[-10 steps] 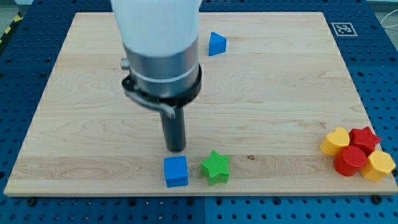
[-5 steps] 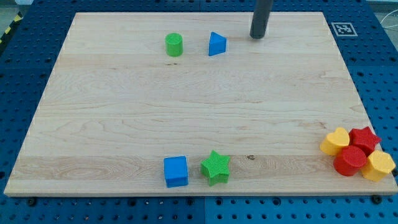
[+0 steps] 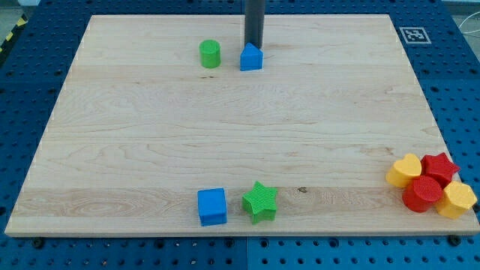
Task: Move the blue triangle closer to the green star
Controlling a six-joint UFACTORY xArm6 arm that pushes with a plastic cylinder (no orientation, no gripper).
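The blue triangle (image 3: 251, 58) sits near the view's top centre of the wooden board (image 3: 135, 142). My tip (image 3: 254, 46) is just above it in the view, touching or almost touching its top edge. The green star (image 3: 260, 201) lies far below, near the board's bottom edge, with a blue cube (image 3: 212, 206) close on its left.
A green cylinder (image 3: 210, 54) stands just left of the blue triangle. At the view's right bottom there is a cluster: a yellow heart (image 3: 405, 170), a red star (image 3: 439, 166), a red cylinder (image 3: 422, 194) and a yellow block (image 3: 457, 199).
My tip moved left from the top right of the triangle to right behind it. The blue triangle has shifted a little left and down.
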